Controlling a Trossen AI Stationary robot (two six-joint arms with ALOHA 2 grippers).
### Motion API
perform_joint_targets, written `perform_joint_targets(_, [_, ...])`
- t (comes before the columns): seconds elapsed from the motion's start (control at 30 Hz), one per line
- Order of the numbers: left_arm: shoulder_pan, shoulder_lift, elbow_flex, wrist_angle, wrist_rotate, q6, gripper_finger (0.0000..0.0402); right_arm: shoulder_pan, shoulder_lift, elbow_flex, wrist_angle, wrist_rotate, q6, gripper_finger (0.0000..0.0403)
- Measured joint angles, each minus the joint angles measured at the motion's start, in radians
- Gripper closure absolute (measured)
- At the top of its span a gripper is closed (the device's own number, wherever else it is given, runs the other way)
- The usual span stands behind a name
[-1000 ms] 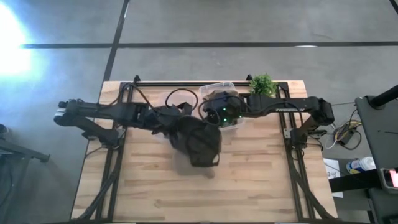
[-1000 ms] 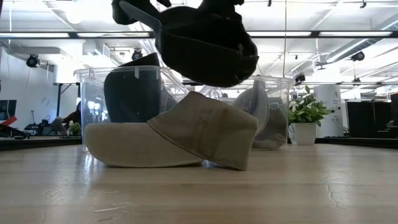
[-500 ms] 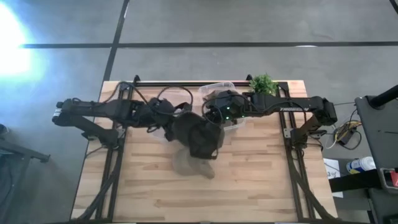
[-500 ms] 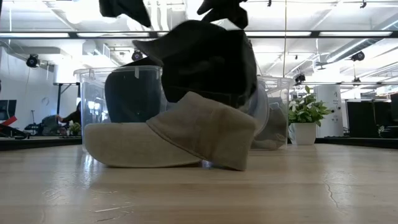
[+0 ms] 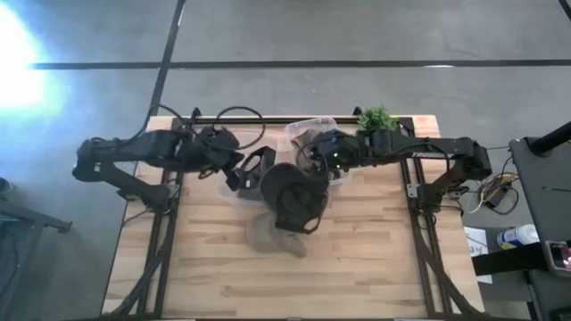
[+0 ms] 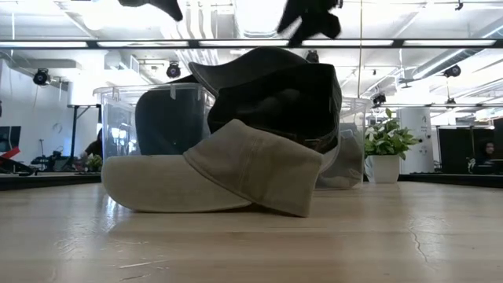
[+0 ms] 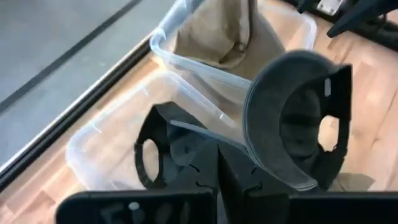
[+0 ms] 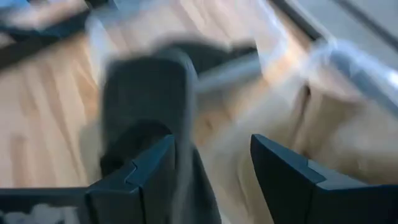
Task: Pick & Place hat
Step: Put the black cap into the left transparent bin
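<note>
A dark hat (image 5: 294,198) lies tilted on the crown of a tan hat (image 5: 268,236) at mid-table. In the low view the dark hat (image 6: 275,94) sits on top of the tan hat (image 6: 236,169), whose brim and crown edge rest on the wood. My left gripper (image 5: 239,169) hangs above and left of the hats, shut on nothing (image 7: 219,177). My right gripper (image 5: 315,160) hangs above the dark hat's far right side, open, with nothing between its fingers (image 8: 211,168). Both grippers show at the top of the low view, the left gripper (image 6: 153,6) and the right gripper (image 6: 310,17), clear of the hats.
Two clear bins stand behind the hats. The left bin (image 7: 112,137) holds another dark hat (image 7: 161,155). The far bin (image 5: 312,125) holds a tan hat (image 7: 217,31). A small potted plant (image 5: 376,120) stands at the back right. Bare wood lies toward the near edge.
The dark hat, which hung high above the tan hat a second ago, has come down and now lies on it. My left gripper has drawn back toward the table's left edge. My right gripper has let go of the hat and stands clear above it.
</note>
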Motion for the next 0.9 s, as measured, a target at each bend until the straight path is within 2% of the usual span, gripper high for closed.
perform_joint_targets(0.13, [0.012, 0.016, -0.079, 0.125, 0.074, 0.008, 0.0365, 0.0, 0.001, -0.059, -0.015, -0.005, 0.014, 0.0195])
perform_joint_targets(0.3, [0.043, 0.032, -0.159, 0.289, 0.181, 0.034, 0.03, 0.0, 0.001, -0.107, 0.005, -0.055, 0.037, 0.0195])
perform_joint_targets(0.47, [0.076, 0.043, -0.205, 0.359, 0.219, 0.072, 0.0248, 0.001, 0.001, -0.155, 0.097, -0.088, 0.042, 0.0195])
perform_joint_targets(0.6, [0.1, 0.044, -0.223, 0.394, 0.265, 0.09, 0.0233, 0.0, 0.001, -0.173, 0.134, -0.106, 0.055, 0.0195])
perform_joint_targets(0.8, [0.115, 0.044, -0.263, 0.45, 0.408, 0.134, 0.0232, 0.0, -0.021, -0.173, 0.135, -0.105, 0.034, 0.0195])
perform_joint_targets(0.9, [0.117, 0.052, -0.273, 0.463, 0.432, 0.163, 0.0232, -0.002, -0.021, -0.173, 0.138, -0.105, 0.024, 0.0195])
